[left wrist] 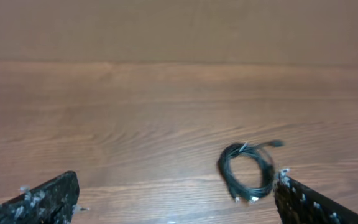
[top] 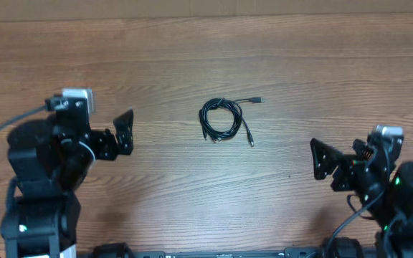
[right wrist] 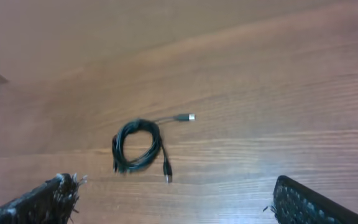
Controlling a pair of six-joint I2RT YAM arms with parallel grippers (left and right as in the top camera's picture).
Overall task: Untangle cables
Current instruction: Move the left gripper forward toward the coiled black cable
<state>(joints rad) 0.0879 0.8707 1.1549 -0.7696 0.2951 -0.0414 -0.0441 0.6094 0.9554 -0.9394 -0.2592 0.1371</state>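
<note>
The cables [top: 221, 119] lie as one small coil of thin black cords in the middle of the wooden table, with plug ends sticking out to the upper right and lower right. The coil also shows in the left wrist view [left wrist: 248, 170] and in the right wrist view [right wrist: 138, 147]. My left gripper [top: 124, 132] is open and empty, well to the left of the coil. My right gripper [top: 323, 159] is open and empty, to the lower right of the coil. Neither gripper touches the cables.
The wooden table [top: 206, 57] runs across the whole view, with a plain wall band along its far edge. The arm bases stand at the lower left and lower right corners.
</note>
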